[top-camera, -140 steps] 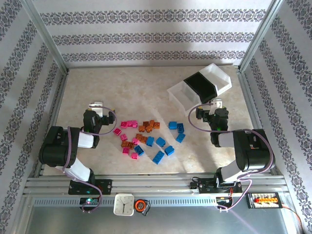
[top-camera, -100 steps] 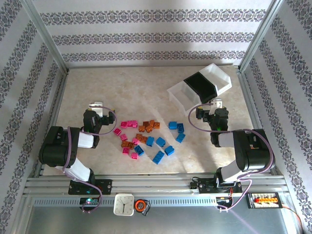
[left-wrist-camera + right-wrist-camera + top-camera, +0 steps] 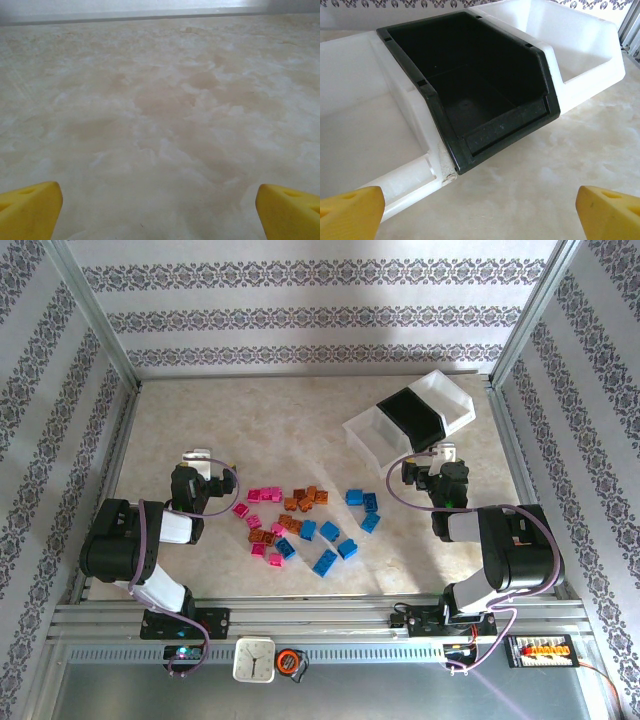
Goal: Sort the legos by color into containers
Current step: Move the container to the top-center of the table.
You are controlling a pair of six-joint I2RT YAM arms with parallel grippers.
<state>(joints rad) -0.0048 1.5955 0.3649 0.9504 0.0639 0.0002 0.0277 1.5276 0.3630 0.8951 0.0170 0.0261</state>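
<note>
Here, the left gripper (image 3: pixel 201 457) is hanging over the left part of the table (image 3: pixel 300 410), a smooth surface marbled in beige and cream. In the left wrist view its yellow fingertips (image 3: pixel 29 209), matte wedges with rounded corners, are sitting at the two bottom corners of the frame, each cut off by the edge. The jaws are standing wide apart, holding nothing, with bare tabletop between them.

Just to the right, the legos are lying loose on the middle of the table, none of them in a bin. The pink bricks (image 3: pixel 262 496) are forming the left cluster, the orange-brown bricks (image 3: pixel 305 499) are bunching in the centre, and the blue bricks (image 3: pixel 330 533) are spreading to the right and toward the near edge. From above their studs can be made out, but several are pressing together so closely that a count is uncertain.

Farther right and toward the back, the containers are standing in a slanted row, touching side by side. First is a translucent white bin (image 3: pixel 368 435) with a chipped front corner. Next is a black bin (image 3: pixel 412 416) with a sloped, cut-down front lip and a faintly scuffed floor, then a second white bin (image 3: pixel 452 400). In the right wrist view the frame is cropping the two white ones.

The right gripper (image 3: pixel 436 457) is facing the black bin's front, near it but apart. Its jaws are spread wide and gripping nothing.
</note>
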